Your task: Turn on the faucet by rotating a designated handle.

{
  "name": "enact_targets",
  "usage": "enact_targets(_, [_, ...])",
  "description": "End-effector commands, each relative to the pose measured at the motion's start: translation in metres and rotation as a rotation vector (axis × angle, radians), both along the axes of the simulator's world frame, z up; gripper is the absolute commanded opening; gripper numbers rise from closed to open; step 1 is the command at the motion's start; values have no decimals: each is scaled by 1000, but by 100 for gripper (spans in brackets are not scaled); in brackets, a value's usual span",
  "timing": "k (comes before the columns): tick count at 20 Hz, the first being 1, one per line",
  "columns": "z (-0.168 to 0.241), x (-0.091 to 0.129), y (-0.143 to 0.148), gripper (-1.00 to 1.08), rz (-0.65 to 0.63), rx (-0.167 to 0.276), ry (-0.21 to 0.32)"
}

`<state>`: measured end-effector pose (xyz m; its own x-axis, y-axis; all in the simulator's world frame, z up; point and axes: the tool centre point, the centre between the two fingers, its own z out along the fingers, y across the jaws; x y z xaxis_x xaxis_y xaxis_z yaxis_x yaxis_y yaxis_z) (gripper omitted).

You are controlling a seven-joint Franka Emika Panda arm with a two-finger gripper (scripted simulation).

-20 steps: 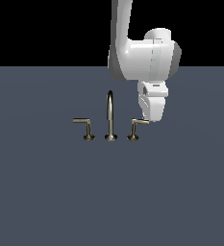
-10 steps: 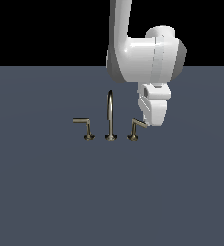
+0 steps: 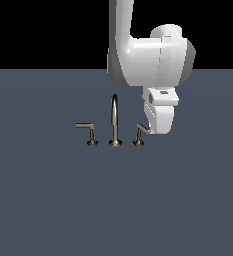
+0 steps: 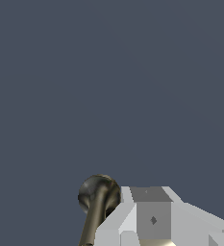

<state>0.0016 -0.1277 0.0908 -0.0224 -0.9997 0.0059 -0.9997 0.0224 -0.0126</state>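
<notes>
A flat grey floor runs back to a black backdrop. The gripper (image 3: 157, 131) sits against the arm of the handle (image 3: 139, 134); whether its jaws are apart or together I cannot tell. A second ago that arm lay level; now it tilts down toward the gripper, so the turn seems underway. Beyond stand the spout (image 3: 115, 122) and the twin lever (image 3: 88, 132).
</notes>
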Motion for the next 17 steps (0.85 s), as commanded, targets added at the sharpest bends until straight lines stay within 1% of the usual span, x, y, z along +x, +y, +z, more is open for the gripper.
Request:
enact_targets(1, [0,-8,16,-100,11,5,8])
enact_targets(6, [0,-20,34,-100,12,6,12])
enact_targets(7, [0,-20,34,-100,12,6,12])
enact_targets(8, [0,-18,15,-100,-13,-1,8])
enact_targets(16, [0,-7,72,-100,10,6,12])
enact_targets(17, [0,-7,72,-100,10,6,12])
